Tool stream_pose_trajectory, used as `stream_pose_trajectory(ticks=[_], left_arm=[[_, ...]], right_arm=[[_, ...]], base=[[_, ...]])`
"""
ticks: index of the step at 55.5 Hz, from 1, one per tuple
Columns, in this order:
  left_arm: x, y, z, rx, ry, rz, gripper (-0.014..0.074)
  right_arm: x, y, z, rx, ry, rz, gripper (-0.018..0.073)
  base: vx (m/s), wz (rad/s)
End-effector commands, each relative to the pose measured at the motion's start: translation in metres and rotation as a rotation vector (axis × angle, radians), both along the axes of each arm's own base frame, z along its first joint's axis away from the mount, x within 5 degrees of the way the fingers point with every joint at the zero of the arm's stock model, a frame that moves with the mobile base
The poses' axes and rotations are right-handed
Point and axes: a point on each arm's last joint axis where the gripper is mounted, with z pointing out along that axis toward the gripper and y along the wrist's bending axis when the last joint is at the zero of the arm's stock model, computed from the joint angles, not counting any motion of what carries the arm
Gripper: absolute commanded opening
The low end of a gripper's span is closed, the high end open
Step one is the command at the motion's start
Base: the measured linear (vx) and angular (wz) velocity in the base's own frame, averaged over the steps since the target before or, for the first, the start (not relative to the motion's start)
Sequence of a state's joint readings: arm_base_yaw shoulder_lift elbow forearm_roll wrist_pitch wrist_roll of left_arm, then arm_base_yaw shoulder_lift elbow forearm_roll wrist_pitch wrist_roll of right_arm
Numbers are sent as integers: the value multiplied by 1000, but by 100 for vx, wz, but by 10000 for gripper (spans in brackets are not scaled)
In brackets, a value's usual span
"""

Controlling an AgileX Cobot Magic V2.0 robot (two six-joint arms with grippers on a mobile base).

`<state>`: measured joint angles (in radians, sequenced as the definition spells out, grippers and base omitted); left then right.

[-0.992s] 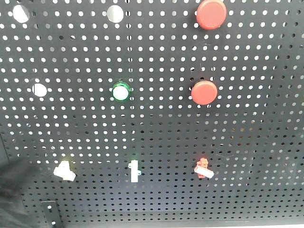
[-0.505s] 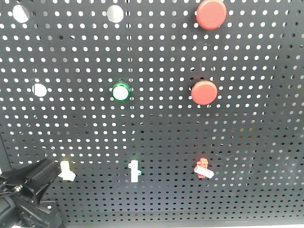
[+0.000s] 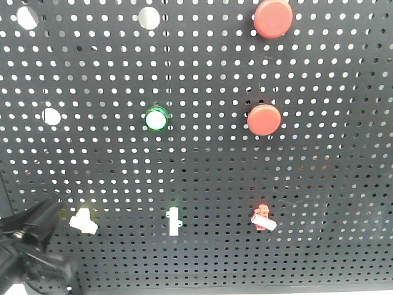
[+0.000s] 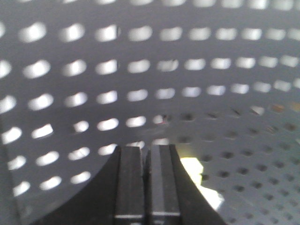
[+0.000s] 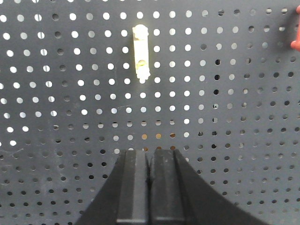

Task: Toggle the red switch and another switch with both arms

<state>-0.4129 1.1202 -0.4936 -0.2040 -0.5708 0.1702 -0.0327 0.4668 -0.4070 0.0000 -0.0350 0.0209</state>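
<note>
The red switch (image 3: pixel 263 218), a small red base with a white lever tip, sits low on the right of the black pegboard (image 3: pixel 202 166). Only its red edge (image 5: pixel 296 43) shows in the right wrist view. The other switch (image 3: pixel 83 220), pale yellow with a white lever, is low on the left. My left gripper (image 3: pixel 54 215) is shut just left of it with a small gap, and the switch (image 4: pixel 199 180) glows right of the closed fingers (image 4: pixel 133 159). My right gripper (image 5: pixel 149 152) is shut, facing the board well below a white toggle (image 5: pixel 141 51).
Two large round red push buttons (image 3: pixel 272 17) (image 3: pixel 264 119) stick out at the upper right. A green-ringed round button (image 3: pixel 156 118) is mid-board, with round white caps (image 3: pixel 51 116) to the left and above. The green-based white toggle (image 3: pixel 174 221) stands between the two switches.
The left gripper came up from the lower left corner to the pale yellow switch, then drew back slightly to the left. The red switch looks unchanged.
</note>
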Motion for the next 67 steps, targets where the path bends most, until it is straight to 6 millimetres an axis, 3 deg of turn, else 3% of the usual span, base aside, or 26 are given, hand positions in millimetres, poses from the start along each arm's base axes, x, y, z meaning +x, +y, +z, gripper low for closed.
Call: stream_pose_trajectory(ticks=[1, 29, 48, 67], left_arm=[[-1, -4, 20, -23, -118, -28, 2], [3, -6, 2, 10, 33, -40, 2], [-7, 0, 28, -60, -142, -18, 2], [22, -13, 30, -25, -32, -22, 2]], right_arm=[[0, 0, 18, -9, -111, -1, -6], [0, 0, 18, -9, -111, -1, -6], [0, 0, 18, -9, -111, -1, -6], [0, 0, 18, -9, -111, -1, -6]], base=[[0, 0], [0, 0], [0, 0], [0, 0]])
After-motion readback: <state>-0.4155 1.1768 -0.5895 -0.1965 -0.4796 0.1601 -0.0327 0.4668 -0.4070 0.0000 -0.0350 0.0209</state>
